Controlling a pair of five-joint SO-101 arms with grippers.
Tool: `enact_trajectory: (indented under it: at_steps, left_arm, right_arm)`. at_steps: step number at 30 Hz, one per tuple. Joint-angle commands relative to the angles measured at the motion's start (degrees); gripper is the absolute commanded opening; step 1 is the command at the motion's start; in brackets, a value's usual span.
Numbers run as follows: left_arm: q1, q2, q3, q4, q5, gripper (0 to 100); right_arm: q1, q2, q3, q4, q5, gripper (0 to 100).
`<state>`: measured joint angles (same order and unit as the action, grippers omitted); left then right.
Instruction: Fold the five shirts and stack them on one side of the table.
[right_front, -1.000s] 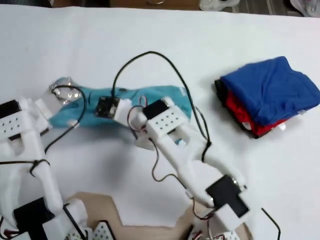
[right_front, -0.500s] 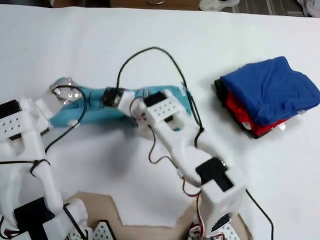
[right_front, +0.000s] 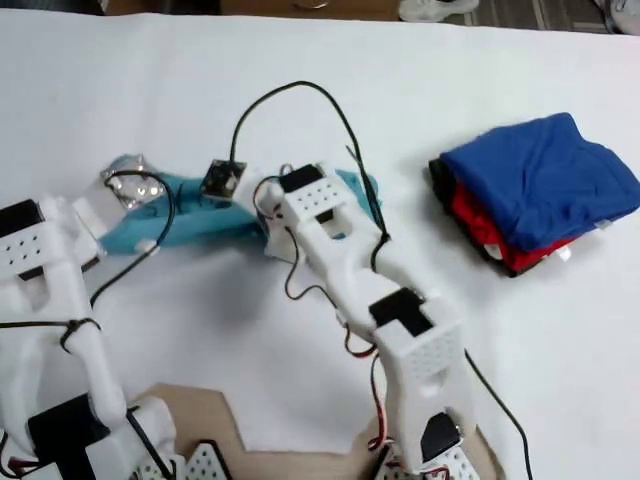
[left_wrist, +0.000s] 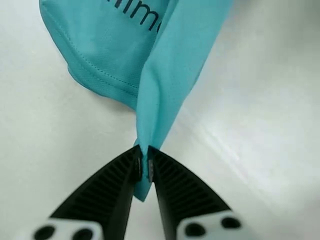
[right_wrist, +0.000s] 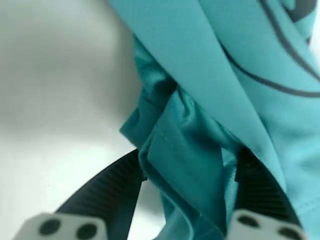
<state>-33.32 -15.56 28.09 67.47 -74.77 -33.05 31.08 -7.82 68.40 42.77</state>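
Note:
A teal shirt (right_front: 190, 215) lies stretched in a narrow band across the middle of the white table (right_front: 420, 90). My left gripper (right_front: 132, 192) is at its left end. In the left wrist view the left gripper (left_wrist: 143, 167) is shut on a pinched fold of the teal shirt (left_wrist: 165, 75). My right gripper (right_front: 262, 208) is over the shirt's right part. In the right wrist view the right gripper (right_wrist: 192, 160) holds a thick bunch of teal shirt (right_wrist: 200, 125) between its fingers, and cloth hides the tips.
A stack of folded shirts (right_front: 540, 185) sits at the table's right side, blue on top of red and black. A brown cardboard piece (right_front: 200, 425) lies at the near edge between the arm bases. Black cables loop above the right arm.
My right arm has stretched toward the far side, moving its wrist up over the shirt's right end. The shirt's right end has shifted slightly away. The left arm has kept still.

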Motion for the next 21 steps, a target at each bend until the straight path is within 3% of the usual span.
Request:
enact_trajectory:
  at_steps: [1,4,13,21]
  left_arm:
    - [-0.44,-2.64,-0.4,-0.44,-0.7,2]
    - [-0.44,-2.64,-0.4,-0.44,-0.7,2]
    - [-0.35,-2.64,-0.4,-0.44,-0.7,2]
    - [0.09,-3.16,-1.8,-0.09,-0.26,2]
  right_arm:
    - [2.07,0.48,-3.08,0.4,0.18,17.3]
    - [4.7,0.48,-5.01,0.66,0.09,1.7]
    - [11.03,-4.79,-16.88,13.23,0.62,2.2]
    - [8.75,-14.29,-26.11,22.02,0.62,2.2]
